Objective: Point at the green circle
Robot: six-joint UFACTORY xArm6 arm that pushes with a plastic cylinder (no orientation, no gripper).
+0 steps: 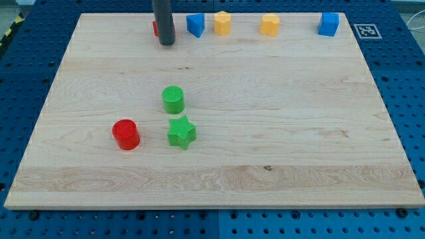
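Note:
The green circle [173,99] stands on the wooden board [279,133], left of the middle. My tip [167,43] is near the view's top, well above the green circle and slightly to its left, apart from it. A green star [181,132] lies just below the green circle. A red circle [125,134] lies to the lower left of it. A red block [155,28] is mostly hidden behind the rod.
Along the board's top edge stand a blue block [194,24], a yellow block [222,22], another yellow block [269,24] and a blue cube [328,24]. A fiducial marker [367,30] sits off the board's top right corner.

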